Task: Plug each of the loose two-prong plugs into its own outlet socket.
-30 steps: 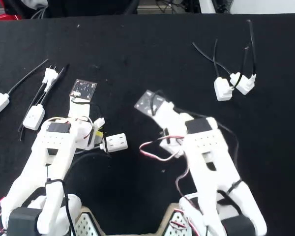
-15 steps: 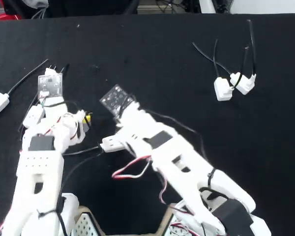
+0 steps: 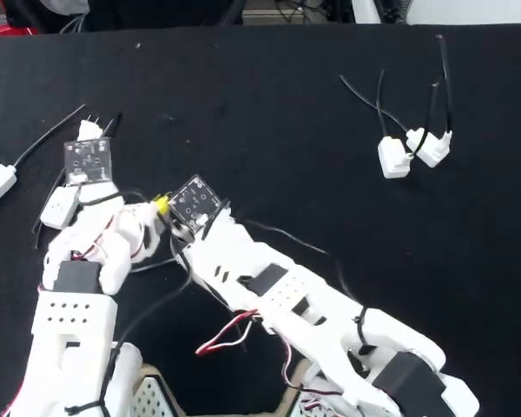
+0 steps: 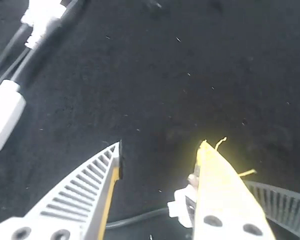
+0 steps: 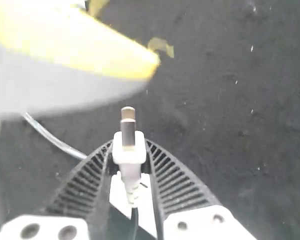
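Clamped lengthwise in the right gripper [image 5: 129, 144], the plug [image 5: 127, 152] aims its prongs outward at the empty, wide-spread left gripper [image 4: 160, 146] just ahead.

From where I sit this looks like a robotics lab bench. The tabletop [image 3: 269, 95] is draped in plain black cloth. The left arm [image 3: 74, 295] and right arm [image 3: 304, 304] have white, printed-looking shells, with bare servo wires [image 3: 230, 328] looping loose. Short corded plugs [image 3: 395, 158] lie about like test pieces. A tangle of cables [image 3: 304, 10] sits past the far edge.
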Robot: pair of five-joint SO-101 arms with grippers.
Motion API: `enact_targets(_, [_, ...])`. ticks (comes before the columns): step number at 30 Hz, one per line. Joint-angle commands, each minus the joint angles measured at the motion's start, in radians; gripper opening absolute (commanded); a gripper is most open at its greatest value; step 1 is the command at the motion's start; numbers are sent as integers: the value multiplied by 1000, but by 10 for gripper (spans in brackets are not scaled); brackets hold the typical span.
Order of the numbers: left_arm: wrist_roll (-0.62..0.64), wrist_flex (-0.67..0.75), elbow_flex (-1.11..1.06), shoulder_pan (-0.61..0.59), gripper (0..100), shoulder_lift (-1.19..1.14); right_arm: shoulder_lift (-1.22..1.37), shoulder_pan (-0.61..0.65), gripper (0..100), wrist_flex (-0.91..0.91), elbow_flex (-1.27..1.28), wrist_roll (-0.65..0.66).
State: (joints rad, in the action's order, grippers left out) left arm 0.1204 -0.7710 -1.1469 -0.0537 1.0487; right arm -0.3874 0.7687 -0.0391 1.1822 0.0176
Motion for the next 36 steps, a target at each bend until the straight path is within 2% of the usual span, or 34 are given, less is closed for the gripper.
enact_targets(1, [6, 6, -4, 41, 241, 11, -12, 11, 11, 38, -2, -8])
enact_targets(8, [-64, 8, -21, 58, 241, 12, -42, 11, 11, 37, 7, -6])
enact_targets(12, [-64, 8, -22, 59, 241, 9, -182, 9, 11, 29, 71, -6])
enact_targets(21, [-64, 6, -22, 64, 241, 9, -481, 5, 11, -114, 153, -6])
enact_targets(36, [-64, 8, 1, 56, 241, 18, -519, 9, 11, -112, 197, -12])
